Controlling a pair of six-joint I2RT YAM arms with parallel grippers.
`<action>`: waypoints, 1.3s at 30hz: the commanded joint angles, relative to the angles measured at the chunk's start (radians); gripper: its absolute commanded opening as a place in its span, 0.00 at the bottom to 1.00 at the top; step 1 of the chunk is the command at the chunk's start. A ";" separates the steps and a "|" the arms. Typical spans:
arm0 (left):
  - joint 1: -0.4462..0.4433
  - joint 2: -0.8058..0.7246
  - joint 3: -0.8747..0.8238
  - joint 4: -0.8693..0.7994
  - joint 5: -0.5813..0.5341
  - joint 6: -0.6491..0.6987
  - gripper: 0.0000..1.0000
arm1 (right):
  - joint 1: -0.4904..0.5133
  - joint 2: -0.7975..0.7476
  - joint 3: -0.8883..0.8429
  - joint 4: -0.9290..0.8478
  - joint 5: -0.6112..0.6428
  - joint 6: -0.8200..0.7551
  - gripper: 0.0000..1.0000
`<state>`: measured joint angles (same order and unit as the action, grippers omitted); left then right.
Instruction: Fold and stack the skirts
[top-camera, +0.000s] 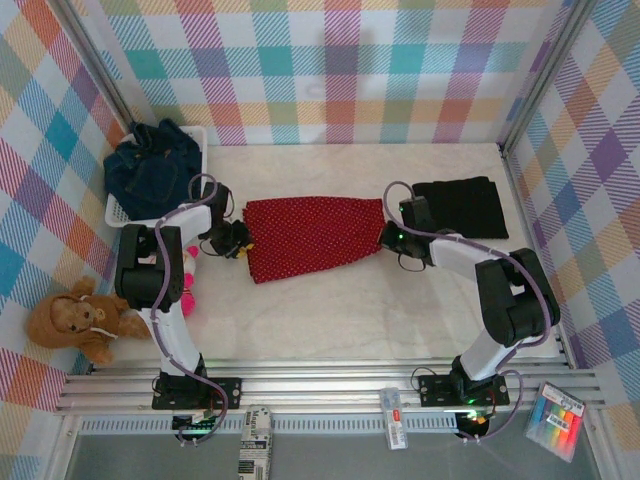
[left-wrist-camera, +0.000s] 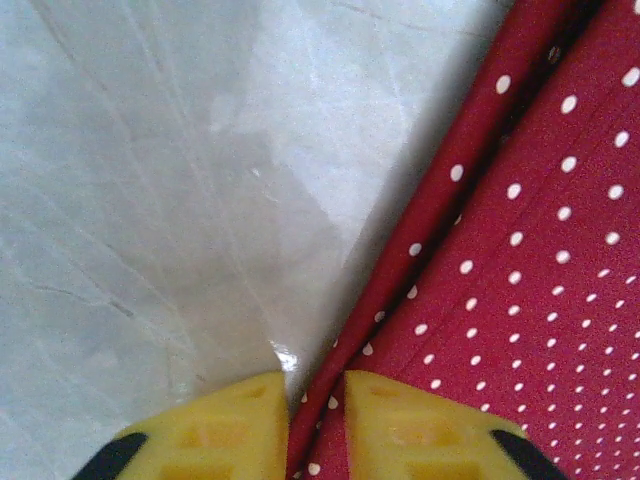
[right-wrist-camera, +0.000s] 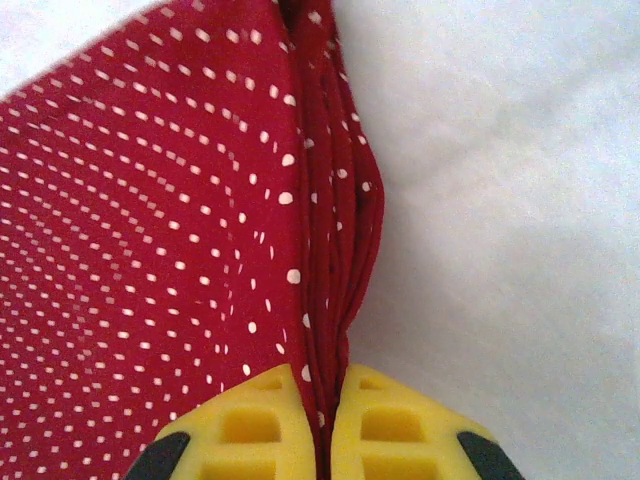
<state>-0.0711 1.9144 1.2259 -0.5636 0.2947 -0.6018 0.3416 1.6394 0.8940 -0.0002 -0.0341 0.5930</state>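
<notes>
The left hand (top-camera: 237, 240) is closing on one end of the red dotted skirt (top-camera: 310, 235). The left wrist view shows the hem between its still parted yellow fingers (left-wrist-camera: 230, 430). The right hand (top-camera: 388, 238) grips the opposite end, with bunched folds caught between its pads (right-wrist-camera: 250, 425). The skirt lies spread flat between the two hands on a pale, marble-like tabletop (top-camera: 350, 320), which is closed in by pastel checked walls (top-camera: 330, 70) at the back and both sides.

Just beyond the right hand, toward the far right corner, a black skirt (top-camera: 460, 205) lies folded flat. Past the left hand, in the far left corner, denim skirts (top-camera: 150, 165) are heaped in a white basket (top-camera: 115, 212). A pink plush toy (top-camera: 190, 275) sits beside the left arm, near that hand. A brown plush toy (top-camera: 80, 320) sits further out, at the left wall.

The tabletop nearer than both hands is bare up to the metal rail at the arm bases.
</notes>
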 joint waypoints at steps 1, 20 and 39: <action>-0.018 0.074 -0.010 0.089 0.093 0.011 0.16 | 0.022 -0.022 0.072 0.017 -0.007 -0.104 0.00; -0.014 0.080 -0.011 0.091 0.110 0.011 0.08 | 0.424 0.517 0.742 -0.266 -0.304 -0.629 0.00; -0.002 0.087 -0.003 0.084 0.124 0.010 0.07 | 0.493 0.609 1.012 -0.519 -0.357 -0.745 0.00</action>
<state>-0.0601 1.9221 1.2274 -0.5713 0.3103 -0.6003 0.8188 2.2292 1.8519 -0.4629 -0.3408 -0.1280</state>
